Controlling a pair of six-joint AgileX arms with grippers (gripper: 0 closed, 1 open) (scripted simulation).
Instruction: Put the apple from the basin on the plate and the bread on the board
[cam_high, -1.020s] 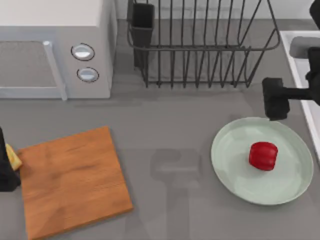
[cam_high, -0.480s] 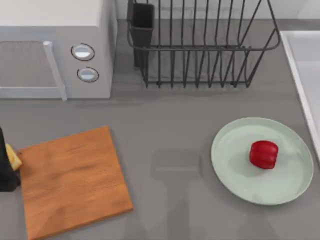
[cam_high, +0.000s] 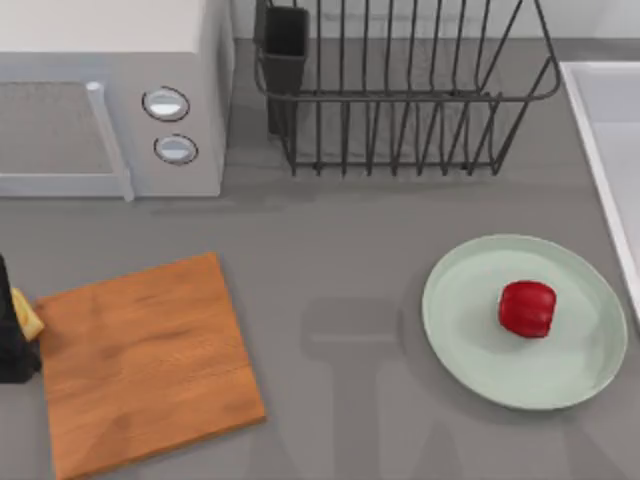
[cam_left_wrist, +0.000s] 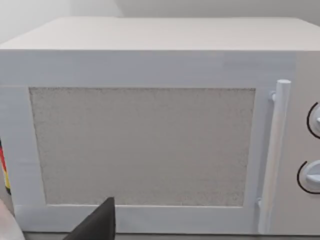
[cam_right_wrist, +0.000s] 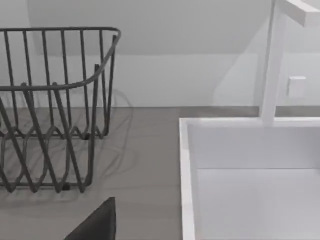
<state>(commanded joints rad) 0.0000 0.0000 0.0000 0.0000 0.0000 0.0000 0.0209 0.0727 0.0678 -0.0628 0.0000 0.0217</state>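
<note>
At the table's left edge the left gripper (cam_high: 12, 345) holds the bread (cam_high: 27, 318) just beside the board (cam_high: 145, 360), apple (cam_high: 526, 309) already on the plate (cam_high: 470, 340); next likely carrying bread over board and releasing.

my top camera looks straight down on the table (cam_high: 350, 250). my left wrist camera sits close, facing the microwave (cam_left_wrist: 150, 135), at 10 o'clock from above. my right wrist camera faces the dish rack (cam_right_wrist: 50, 110) and what seems the basin (cam_right_wrist: 250, 175), at 12 to 2 o'clock.
</note>
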